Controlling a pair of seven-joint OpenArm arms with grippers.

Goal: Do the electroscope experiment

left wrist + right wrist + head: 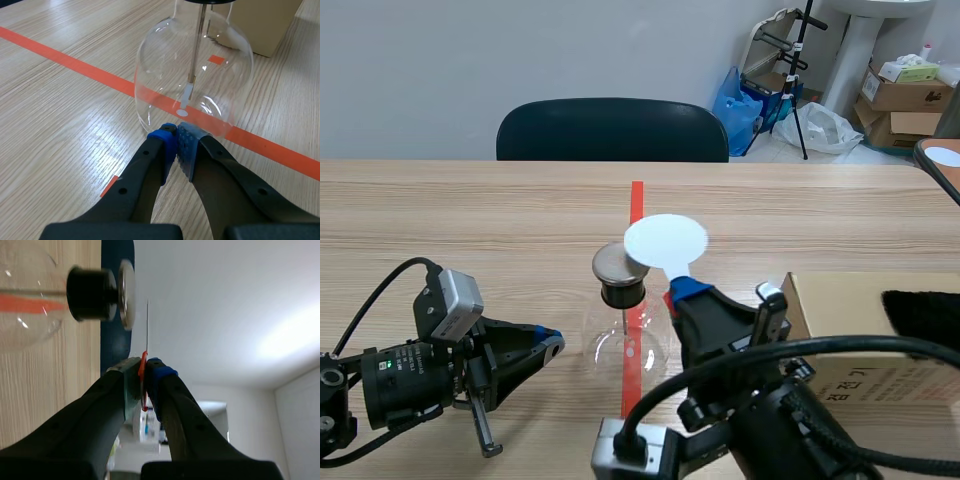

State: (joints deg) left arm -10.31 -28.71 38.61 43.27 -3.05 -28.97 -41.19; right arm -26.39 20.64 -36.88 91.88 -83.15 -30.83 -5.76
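The electroscope, a round glass flask [625, 350] with a black stopper [622, 291] and a metal top plate [614, 263], stands on the red tape line. My right gripper [686, 296] is shut on the handle of a white round paddle [665, 240], held beside the top plate's right edge. In the right wrist view the paddle [148, 327] shows edge-on, a narrow gap from the plate [127, 294]. My left gripper [176, 141] is shut on nothing, with its tips at the base of the flask [150, 90]. Inside hangs the rod with its foil strip [188, 94].
A cardboard box [850, 335] with something black [922, 315] on it lies at the right, close to the right arm. A dark chair [612, 130] stands behind the table's far edge. More boxes and bags sit on the floor far right.
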